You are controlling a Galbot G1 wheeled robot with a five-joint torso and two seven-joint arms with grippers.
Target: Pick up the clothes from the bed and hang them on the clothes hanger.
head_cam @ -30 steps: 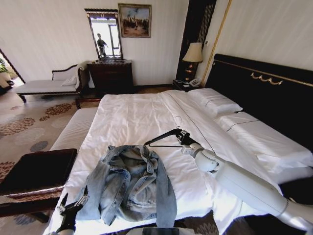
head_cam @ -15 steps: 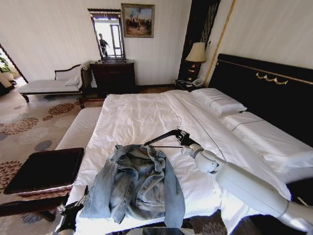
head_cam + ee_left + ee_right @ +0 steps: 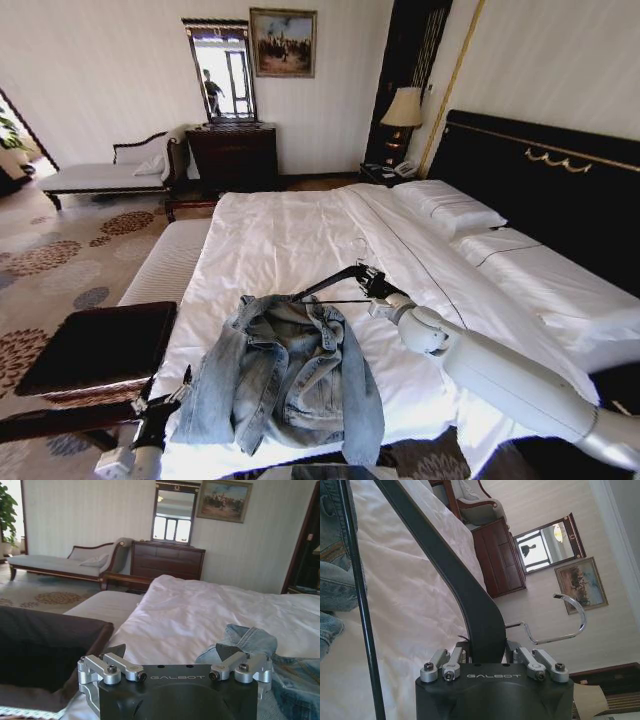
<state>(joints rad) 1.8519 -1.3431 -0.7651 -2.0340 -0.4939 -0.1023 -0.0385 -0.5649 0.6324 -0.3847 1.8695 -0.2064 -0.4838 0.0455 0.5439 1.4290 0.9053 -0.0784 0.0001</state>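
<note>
Our right claw [image 3: 366, 284] is clamped on the clothes hanger [image 3: 335, 285] above the bed [image 3: 290, 225], hook blurred against the duvet. We see the clothes [image 3: 285, 375] crumpled at the foot edge (lower hem cut off), left claw [image 3: 165, 400] spread, empty, just beside them.

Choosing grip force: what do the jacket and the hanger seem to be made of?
Jacket: faded light-blue denim, matte, with visible seams and soft folds. Hanger: smooth matte black body, plastic or painted wood, cannot tell which; its hook is shiny silver wire, likely metal.
</note>
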